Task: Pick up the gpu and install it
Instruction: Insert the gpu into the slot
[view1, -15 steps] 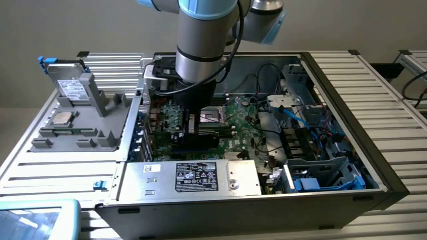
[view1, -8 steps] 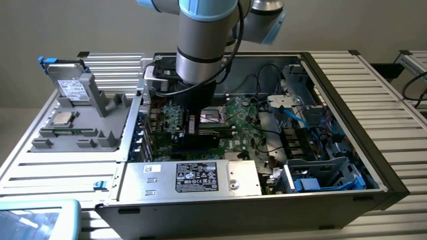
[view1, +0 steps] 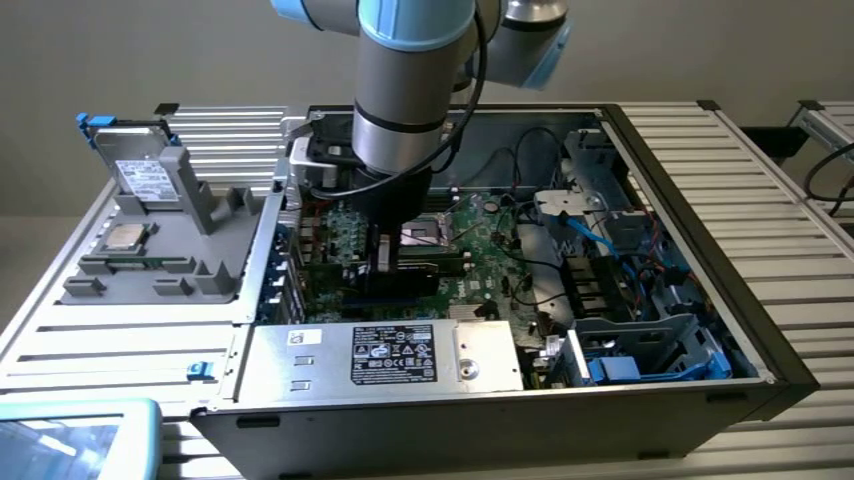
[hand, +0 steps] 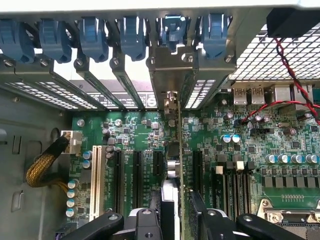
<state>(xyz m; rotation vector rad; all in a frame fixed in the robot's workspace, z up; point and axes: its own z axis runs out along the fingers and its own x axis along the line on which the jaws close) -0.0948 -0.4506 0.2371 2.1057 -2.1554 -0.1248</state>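
Note:
In the wrist view the gpu (hand: 179, 150) stands on edge over the green motherboard (hand: 135, 130). Its thin green card runs from between my fingers to the rear wall of the case. Its silver end bracket (hand: 170, 75) sits against one of the rear slot openings, among the black expansion slots (hand: 136, 175). My gripper (hand: 175, 222) is shut on the gpu, one black finger (hand: 150, 220) on each side of the card. In the exterior view the arm reaches straight down into the open computer case, and the gripper (view1: 387, 260) is low over the motherboard (view1: 487, 230).
A row of blue slot latches (hand: 95, 37) lines the rear wall. A yellow-sleeved cable (hand: 42, 167) and red and black wires (hand: 290, 75) lie to the sides. The power supply (view1: 387, 355), drive cage (view1: 641, 350) and a grey parts fixture (view1: 147, 230) surround the work area.

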